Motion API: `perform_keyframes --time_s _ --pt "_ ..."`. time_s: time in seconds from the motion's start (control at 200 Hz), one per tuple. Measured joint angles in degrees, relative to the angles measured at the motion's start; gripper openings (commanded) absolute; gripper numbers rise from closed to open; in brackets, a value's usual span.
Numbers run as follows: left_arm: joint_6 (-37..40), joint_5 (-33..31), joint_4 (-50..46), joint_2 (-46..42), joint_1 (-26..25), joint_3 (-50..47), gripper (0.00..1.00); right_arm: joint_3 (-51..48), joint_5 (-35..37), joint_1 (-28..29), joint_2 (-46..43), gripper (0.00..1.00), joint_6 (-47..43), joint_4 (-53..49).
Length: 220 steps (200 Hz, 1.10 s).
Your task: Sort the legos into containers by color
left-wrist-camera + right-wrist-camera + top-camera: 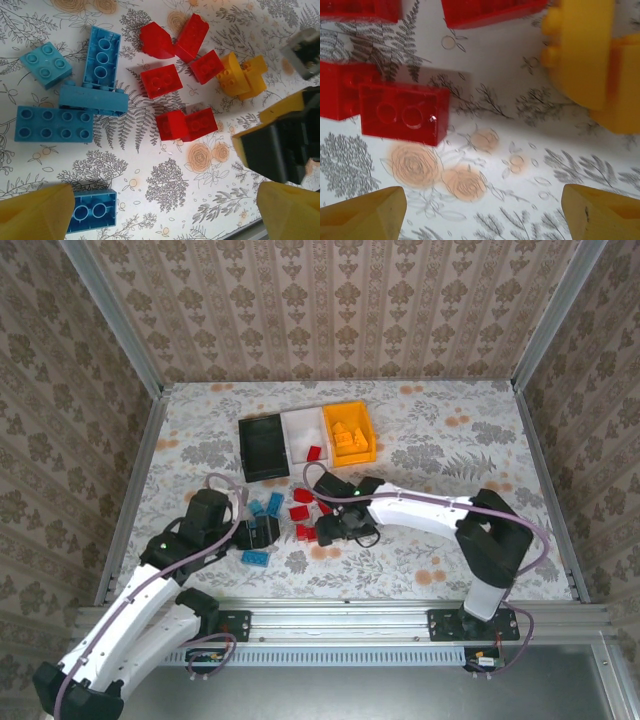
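Note:
Three joined bins stand at the back of the table: black (262, 445), white (300, 425) with a red lego (314, 452) inside, and orange (362, 418) holding orange legos (348, 438). Loose legos lie between the arms. Blue legos (54, 124) sit left, red legos (161, 80) in the middle, and orange legos (241, 75) right. My left gripper (165, 220) hangs open over bare cloth, a blue brick (92, 211) by its left finger. My right gripper (482, 215) is open and low, with a red brick (402, 112) and an orange brick (585, 50) just beyond it.
The flowered cloth covers the table (430, 440), which is walled by metal rails and patterned panels. Both grippers (258, 534) (330, 530) work close together near the front centre. The right gripper's dark body (280, 145) crowds the right side of the left wrist view.

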Motion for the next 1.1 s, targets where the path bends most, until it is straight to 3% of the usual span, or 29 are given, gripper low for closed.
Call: perform_keyframes --time_s 0.58,0.805,0.88,1.1 --pt "0.31 1.9 -0.09 5.14 6.29 0.0 0.96 7.28 -5.07 0.0 10.67 0.8 -1.79 2.82" --pt "0.85 3.5 1.22 6.27 8.33 0.0 0.96 8.39 -5.38 -0.55 12.11 0.73 -2.56 3.15" --pt "1.03 3.93 1.53 7.1 8.79 0.0 0.96 8.68 -5.46 -0.85 12.31 0.69 -2.75 2.99" --pt "1.77 5.44 1.95 10.34 9.77 0.0 0.97 10.27 -5.4 -1.9 13.81 0.44 -3.19 3.17"
